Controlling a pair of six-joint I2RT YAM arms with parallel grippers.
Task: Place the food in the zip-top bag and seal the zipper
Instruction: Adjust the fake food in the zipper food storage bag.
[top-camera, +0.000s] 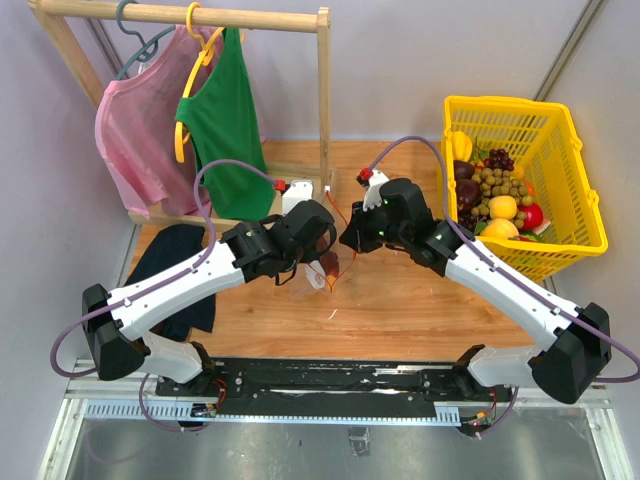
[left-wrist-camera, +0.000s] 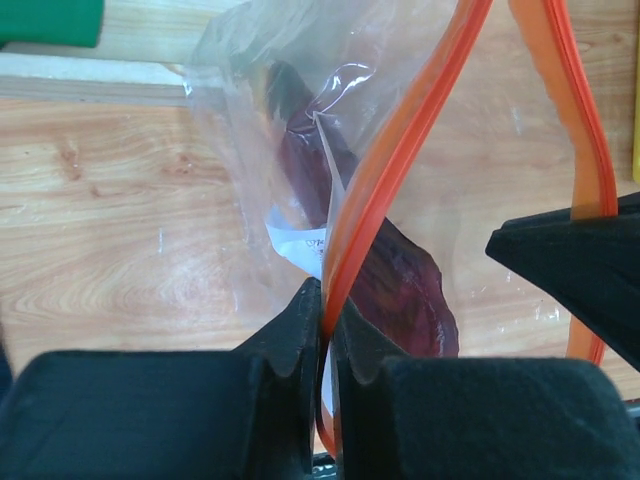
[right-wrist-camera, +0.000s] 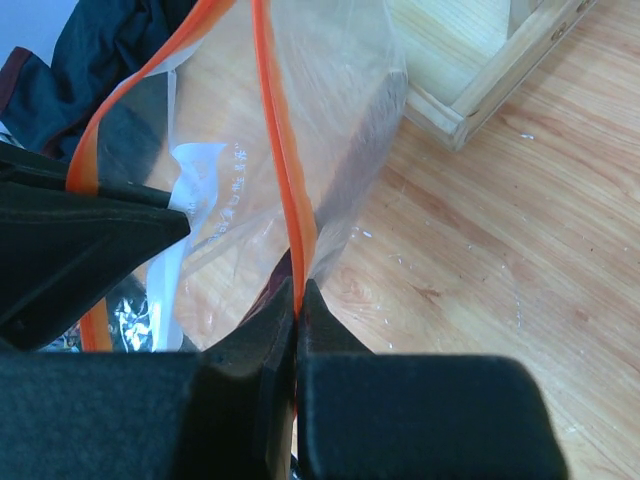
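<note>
The clear zip-top bag (top-camera: 326, 268) hangs between my two grippers above the wooden table. My left gripper (top-camera: 322, 240) is shut on one strip of the orange-red zipper (left-wrist-camera: 395, 160); its jaws (left-wrist-camera: 327, 303) pinch it. My right gripper (top-camera: 349, 238) is shut on the other strip (right-wrist-camera: 282, 150), pinched at its own jaws (right-wrist-camera: 298, 292). The two strips stand apart, so the mouth is open. A dark red-purple item (left-wrist-camera: 405, 285) and a white label (left-wrist-camera: 296, 240) show through the bag. More food sits in the yellow basket (top-camera: 575, 190): orange-yellow fruits (top-camera: 503, 208), a dark purple round one (top-camera: 467, 192).
The basket also holds tan balls (top-camera: 494, 183) and a grape bunch (top-camera: 498, 158). A wooden clothes rack (top-camera: 322, 90) with pink and green tops stands at the back left. A dark cloth (top-camera: 175, 265) lies left. Small white and red parts sit on the grippers.
</note>
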